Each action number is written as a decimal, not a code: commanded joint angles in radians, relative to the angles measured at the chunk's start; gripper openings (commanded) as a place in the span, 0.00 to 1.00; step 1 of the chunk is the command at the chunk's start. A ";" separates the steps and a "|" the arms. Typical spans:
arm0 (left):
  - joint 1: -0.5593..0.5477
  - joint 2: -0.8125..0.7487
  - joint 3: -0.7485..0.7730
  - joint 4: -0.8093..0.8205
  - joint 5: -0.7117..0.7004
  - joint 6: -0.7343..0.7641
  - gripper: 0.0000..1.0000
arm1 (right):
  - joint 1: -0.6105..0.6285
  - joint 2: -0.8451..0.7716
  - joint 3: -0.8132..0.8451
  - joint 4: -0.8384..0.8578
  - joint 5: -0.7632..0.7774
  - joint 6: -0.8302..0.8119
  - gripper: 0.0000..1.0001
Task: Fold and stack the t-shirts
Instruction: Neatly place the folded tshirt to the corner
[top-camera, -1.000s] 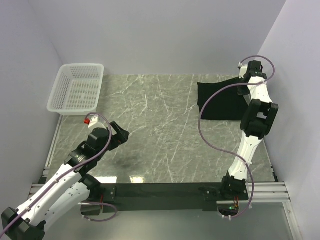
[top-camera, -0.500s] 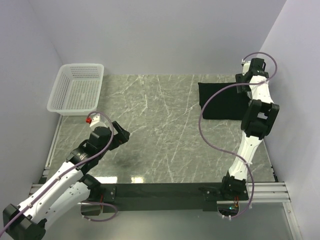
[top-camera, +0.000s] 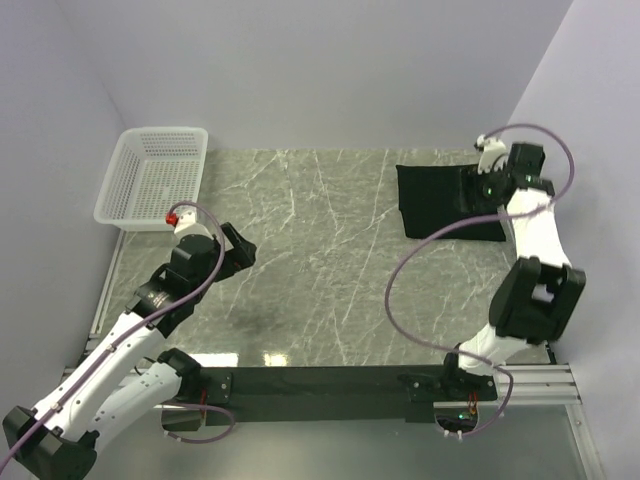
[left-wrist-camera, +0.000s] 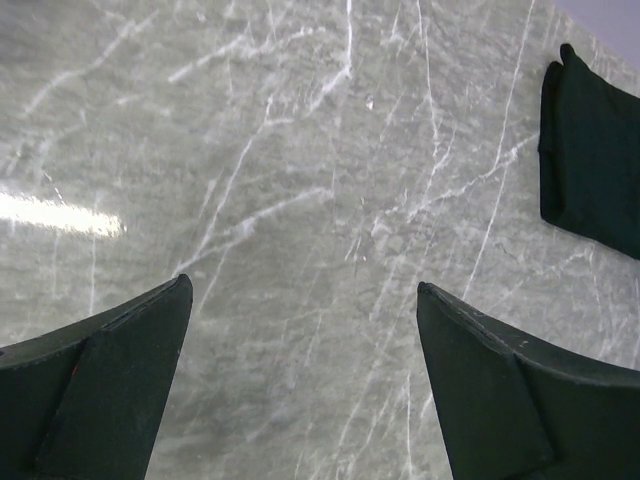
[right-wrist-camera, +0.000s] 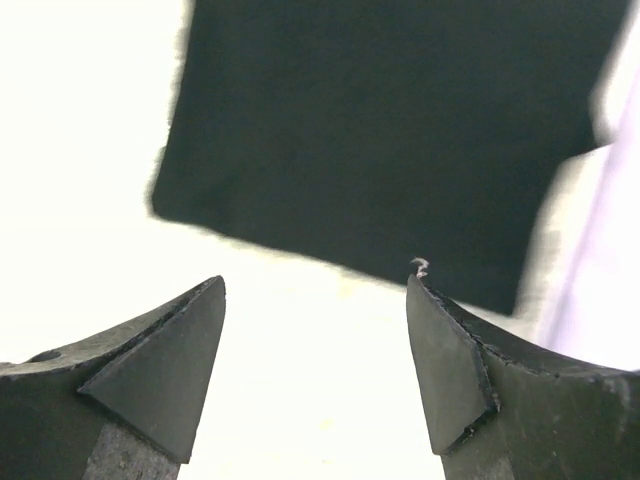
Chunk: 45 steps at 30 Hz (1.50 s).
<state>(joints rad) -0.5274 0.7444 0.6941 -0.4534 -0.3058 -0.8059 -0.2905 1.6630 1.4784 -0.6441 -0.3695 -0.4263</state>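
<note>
At table's (top-camera: 320, 230) far right, folded t-shirt (top-camera: 440, 200) lies flat, likely as stack base; right gripper (right-wrist-camera: 315, 282) above it & left gripper (left-wrist-camera: 305, 285) idle, both w/ jaws apart, empty.

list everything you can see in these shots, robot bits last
t-shirt pile: one folded pile, black, far right corner of the table; how many shirts are in it cannot be told
basket: one, white plastic mesh, far left corner of the table, nothing seen inside
table: one, grey-green marble pattern with white veins
walls: pale lilac-grey, on the far side and both flanks
rail: one, black, along the near edge, carrying both arm bases
cables: two, purple, one looped along each arm
left tool: black fingers, open, over bare table near the left side
right tool: black fingers, open, raised above the shirt pile, gripping nothing
</note>
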 joint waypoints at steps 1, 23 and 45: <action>0.013 0.015 0.061 0.007 -0.029 0.077 0.99 | -0.001 -0.162 -0.203 0.085 -0.128 0.050 0.79; 0.049 0.032 0.099 0.041 0.010 0.185 0.99 | -0.002 -0.772 -0.647 0.248 0.257 0.356 0.87; 0.058 0.015 0.051 0.075 0.048 0.177 0.99 | -0.002 -0.847 -0.675 0.222 0.336 0.417 0.87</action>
<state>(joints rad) -0.4744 0.7761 0.7502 -0.4225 -0.2737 -0.6460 -0.2905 0.8383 0.8200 -0.4412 -0.0456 -0.0189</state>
